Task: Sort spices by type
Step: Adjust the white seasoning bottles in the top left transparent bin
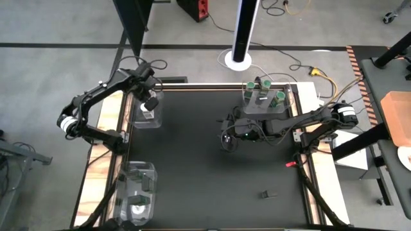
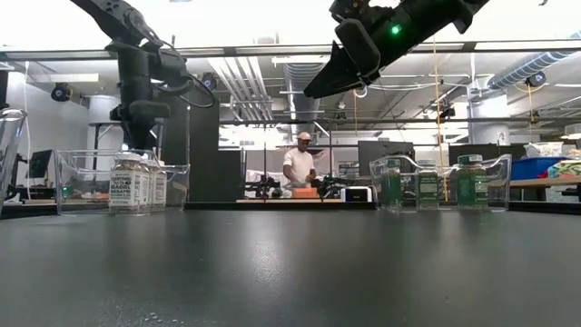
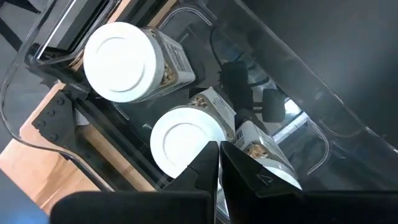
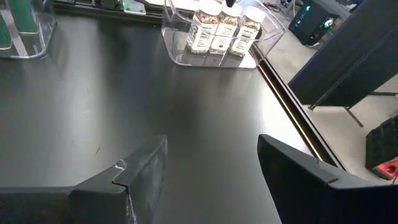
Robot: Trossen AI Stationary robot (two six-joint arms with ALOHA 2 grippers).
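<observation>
Your tabletop (image 1: 205, 167) looks nearly sorted: white-lidded jars (image 3: 118, 62) share the 10 o'clock tray (image 1: 146, 110) under the closed left claw (image 1: 149, 102), green-lidded jars (image 1: 263, 96) the 1 o'clock tray (image 1: 292, 96), right claw (image 1: 228, 138) spread, empty.

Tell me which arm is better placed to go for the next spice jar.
Probably right: the right gripper hangs open and empty above the table; the left gripper is down at the white-lidded jars.
</observation>
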